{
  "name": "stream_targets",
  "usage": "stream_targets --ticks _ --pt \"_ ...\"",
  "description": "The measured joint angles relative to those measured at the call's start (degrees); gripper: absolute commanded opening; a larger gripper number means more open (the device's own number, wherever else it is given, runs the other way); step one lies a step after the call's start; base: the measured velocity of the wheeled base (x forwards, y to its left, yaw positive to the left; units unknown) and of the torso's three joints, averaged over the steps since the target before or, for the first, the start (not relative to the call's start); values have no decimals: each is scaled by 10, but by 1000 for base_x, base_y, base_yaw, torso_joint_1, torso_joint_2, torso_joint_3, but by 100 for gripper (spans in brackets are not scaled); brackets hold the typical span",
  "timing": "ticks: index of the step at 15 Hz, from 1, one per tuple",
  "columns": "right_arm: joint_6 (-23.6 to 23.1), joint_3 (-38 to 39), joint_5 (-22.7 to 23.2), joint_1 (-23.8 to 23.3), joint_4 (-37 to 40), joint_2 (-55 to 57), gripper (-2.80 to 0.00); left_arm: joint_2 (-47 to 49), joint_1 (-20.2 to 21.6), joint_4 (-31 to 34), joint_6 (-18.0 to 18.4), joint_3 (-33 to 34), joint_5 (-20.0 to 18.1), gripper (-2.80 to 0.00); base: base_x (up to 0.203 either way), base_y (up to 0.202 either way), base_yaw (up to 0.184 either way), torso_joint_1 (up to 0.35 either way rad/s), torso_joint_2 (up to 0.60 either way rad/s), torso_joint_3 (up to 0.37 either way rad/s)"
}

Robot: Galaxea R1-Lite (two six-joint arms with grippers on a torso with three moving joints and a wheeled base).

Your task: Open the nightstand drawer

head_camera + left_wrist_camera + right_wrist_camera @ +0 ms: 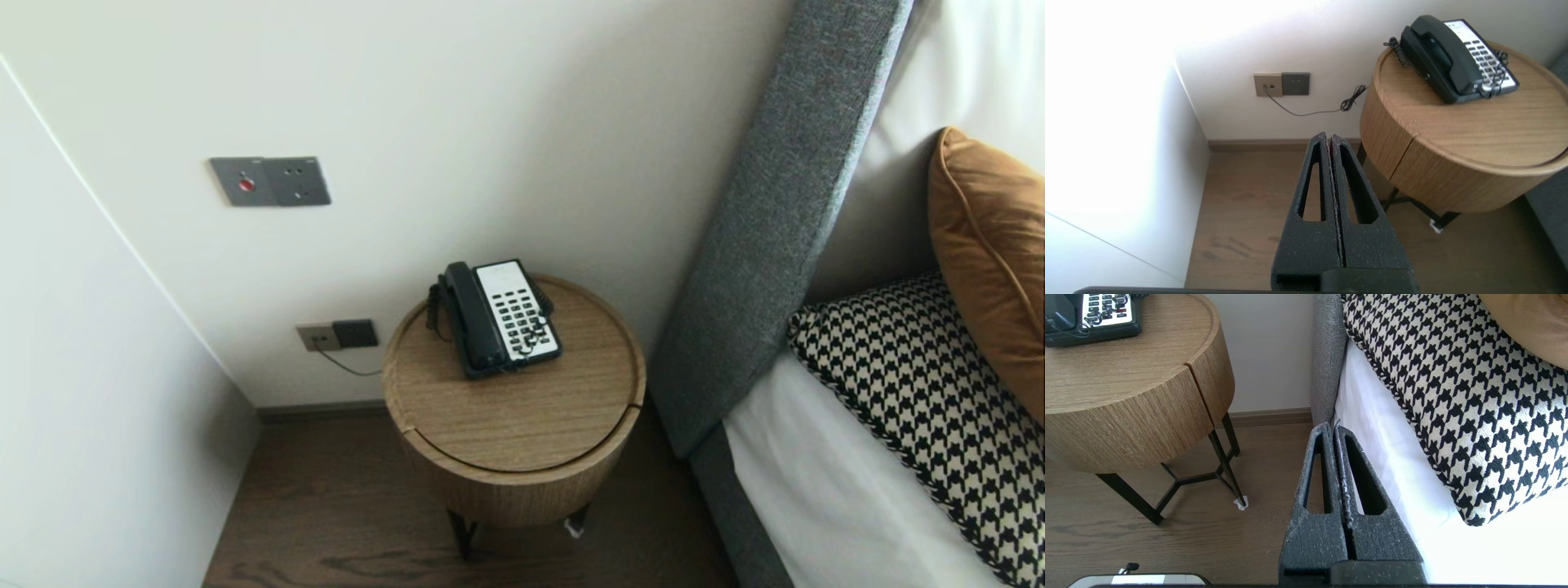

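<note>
A black desk telephone (pixel 498 318) with a white keypad and its handset on the cradle rests on a round wooden bedside table (pixel 522 416) against the wall. The left wrist view takes in the telephone (pixel 1457 59) and the table (pixel 1474 139) too. My left gripper (pixel 1329 135) is shut and empty, hanging over the wooden floor to the left of the table and short of it. My right gripper (pixel 1331 426) is also shut and empty, low over the floor between the table (pixel 1126 400) and the bed edge (pixel 1392 457). Neither arm appears in the head view.
A grey padded headboard (pixel 775 212) and a bed with a houndstooth cushion (pixel 922 392) and a brown cushion (pixel 988 237) stand right of the table. Wall sockets (pixel 339 335) with a cord and a switch panel (pixel 269 181) are on the wall. A white wall (pixel 98 392) closes the left side.
</note>
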Motion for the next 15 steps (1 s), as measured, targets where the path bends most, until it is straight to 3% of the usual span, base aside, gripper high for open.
stream_targets --ticks 4,7,10,15 --pt "0 0 0 0 0 0 -280 134 0 -13 -5 -74 -14 -280 0 0 0 0 0 0" --pt "0 0 0 0 0 0 -280 227 0 -19 -9 -121 -65 -280 0 0 0 0 0 0" --pt "0 0 0 0 0 0 -280 315 -1 -19 -10 -162 -89 -280 0 0 0 0 0 0" --pt "0 0 0 0 0 0 -280 439 -37 -19 -11 -185 -100 -280 0 0 0 0 0 0"
